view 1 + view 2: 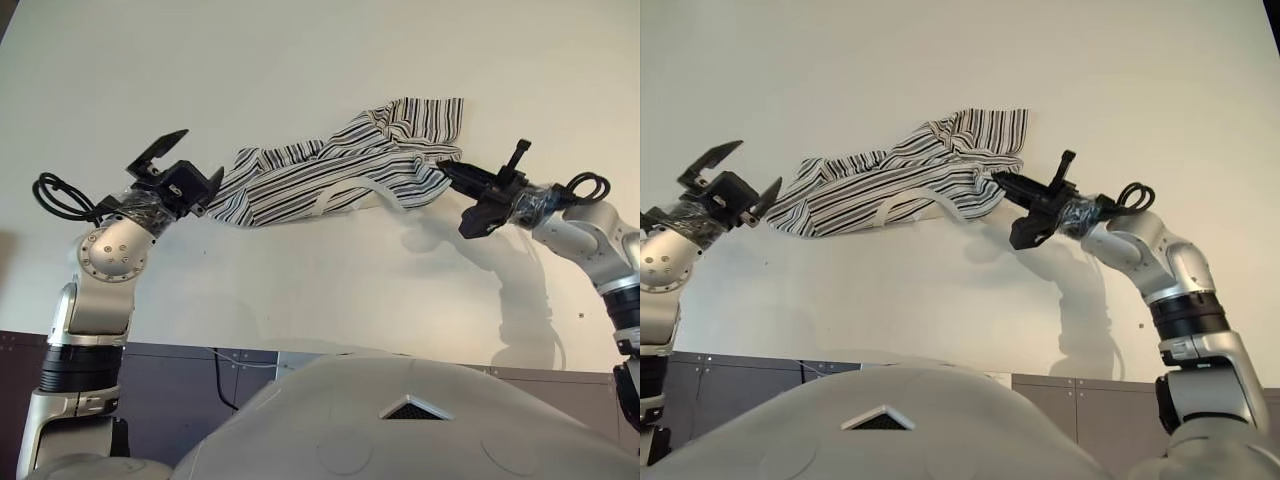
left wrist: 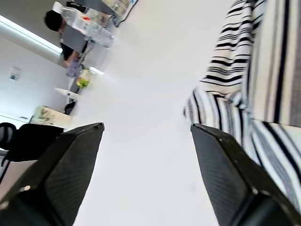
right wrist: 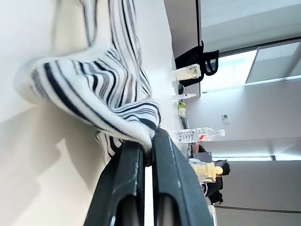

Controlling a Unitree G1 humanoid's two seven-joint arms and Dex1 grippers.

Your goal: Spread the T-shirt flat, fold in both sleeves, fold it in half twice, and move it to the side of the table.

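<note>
Left eye view: striped T-shirt (image 1: 330, 172) sits bunched, right hand (image 1: 446, 168) pinching it.

The left arm (image 1: 100, 300) and right arm (image 1: 1160, 255) had rounded silver-grey shells with black bands at the joints. A round joint cap (image 1: 112, 252) on the left arm was ringed with small screws. Glossy film wrapped each wrist, beside a looped black cable (image 1: 60, 195). The left gripper (image 2: 146, 126) and right gripper (image 3: 149, 141) had matte black, wedge-shaped fingers.
</note>
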